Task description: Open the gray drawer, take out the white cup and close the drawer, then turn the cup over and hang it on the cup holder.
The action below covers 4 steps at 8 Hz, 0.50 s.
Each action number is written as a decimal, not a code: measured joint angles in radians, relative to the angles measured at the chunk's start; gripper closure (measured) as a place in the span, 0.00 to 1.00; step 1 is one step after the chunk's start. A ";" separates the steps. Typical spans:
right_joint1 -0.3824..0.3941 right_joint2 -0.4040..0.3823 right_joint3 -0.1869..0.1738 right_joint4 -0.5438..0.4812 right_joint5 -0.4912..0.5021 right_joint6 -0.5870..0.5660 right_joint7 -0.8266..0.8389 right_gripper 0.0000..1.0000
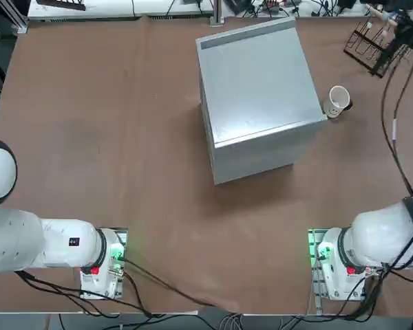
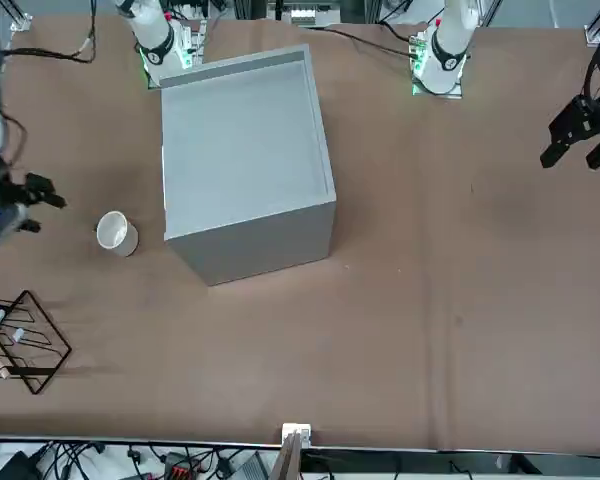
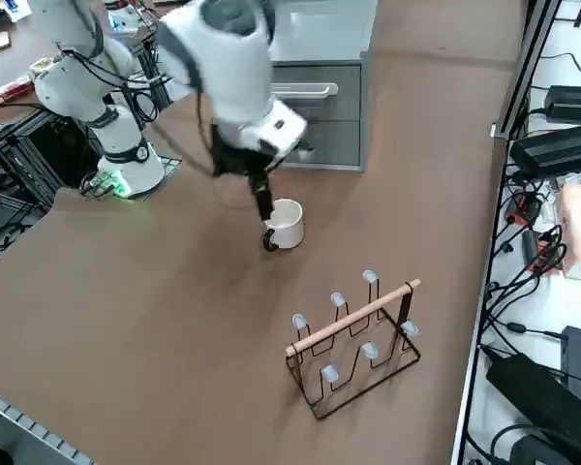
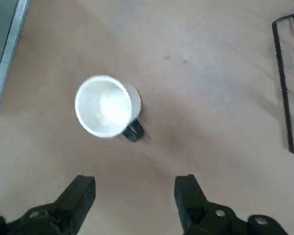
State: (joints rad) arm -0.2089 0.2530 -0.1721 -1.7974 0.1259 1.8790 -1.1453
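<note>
The white cup (image 3: 287, 223) stands upright on the table with its rim up, beside the gray cabinet (image 1: 258, 89). From the right wrist, the cup (image 4: 108, 111) shows a dark handle on its side. My right gripper (image 4: 135, 193) hovers above the table just short of the cup, open, with nothing between its fingers. From the right side, the gripper (image 3: 263, 205) hangs close by the cup. The gray drawer (image 3: 320, 92) is shut, its handle facing out. The cup holder (image 3: 353, 339), a dark wire rack with a wooden rod, stands apart from the cup.
The cup (image 1: 337, 101) sits between the cabinet and the cup holder (image 1: 372, 45) near the table's far right corner. Cables and power bricks (image 3: 552, 145) lie just off the table's right edge. Bare brown tabletop (image 1: 110, 137) lies left of the cabinet.
</note>
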 joint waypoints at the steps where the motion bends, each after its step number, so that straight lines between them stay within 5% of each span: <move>1: -0.034 0.007 0.000 0.000 0.012 -0.006 -0.128 0.02; 4: -0.190 0.029 0.000 -0.004 0.180 -0.100 -0.517 0.02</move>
State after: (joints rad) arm -0.3991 0.2817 -0.1725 -1.8019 0.3059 1.7786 -1.6622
